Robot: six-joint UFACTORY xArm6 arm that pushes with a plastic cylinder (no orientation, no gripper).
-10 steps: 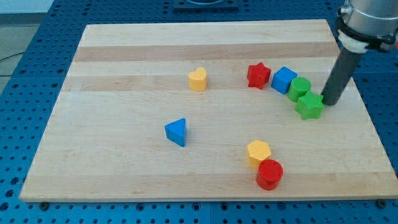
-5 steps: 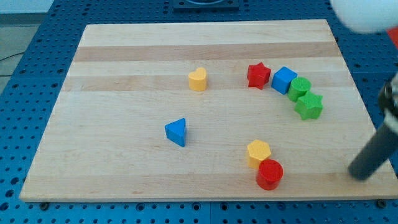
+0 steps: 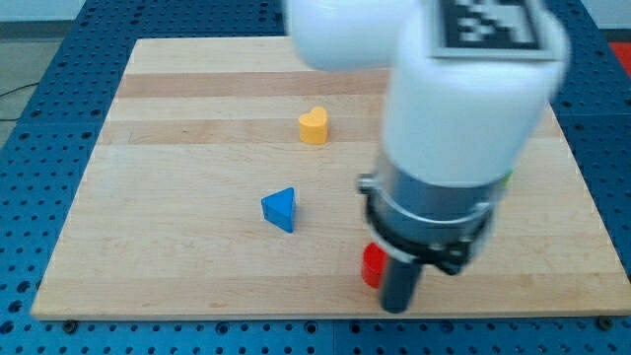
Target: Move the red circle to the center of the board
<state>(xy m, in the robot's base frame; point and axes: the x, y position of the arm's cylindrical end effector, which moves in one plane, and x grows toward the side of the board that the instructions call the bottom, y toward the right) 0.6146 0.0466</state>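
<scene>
One yellow heart (image 3: 314,125), one blue triangle (image 3: 280,209), one red block (image 3: 372,265).

- The arm is a bulky white shell, smooth and rounded, blurred in the camera view.
- A black-and-white square marker sits on its upper face, only partly in frame.
- Below the white body comes a dark grey and black ringed collar.
- From the collar a straight dark rod runs down to my tip (image 3: 395,308).

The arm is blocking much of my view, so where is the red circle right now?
The red circle sits near the board's bottom edge, right of centre, mostly hidden behind the arm. My tip is just below and right of it, and the blue triangle lies up to its left.
</scene>
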